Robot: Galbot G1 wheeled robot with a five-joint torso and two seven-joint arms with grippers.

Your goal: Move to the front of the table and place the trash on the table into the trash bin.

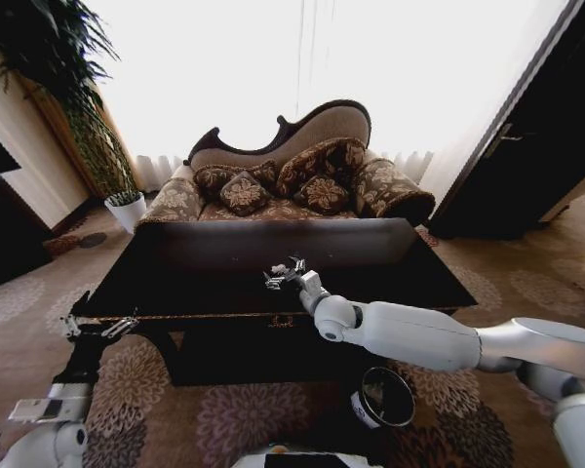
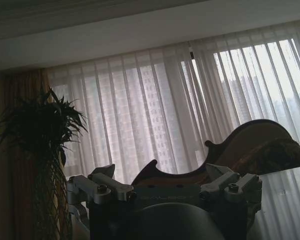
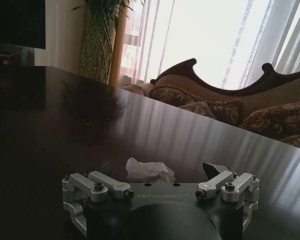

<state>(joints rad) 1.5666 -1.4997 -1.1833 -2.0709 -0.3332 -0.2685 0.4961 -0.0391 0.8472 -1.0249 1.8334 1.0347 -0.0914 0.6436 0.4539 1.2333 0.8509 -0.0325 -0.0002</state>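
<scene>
The table (image 1: 175,278) stands in the middle, with the sofa (image 1: 292,175) behind it. A paper wad (image 3: 149,171) lies on the table, near its middle. The trash bin (image 1: 385,398) sits on the floor in front of the table, to the right. A plant pot (image 1: 127,210) stands far left.

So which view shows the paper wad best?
The right wrist view: the paper wad lies on the table, just ahead of the open right gripper. In the head view the wad can be made out too, but only small, by that gripper's fingers. The left wrist view faces the curtains.
</scene>
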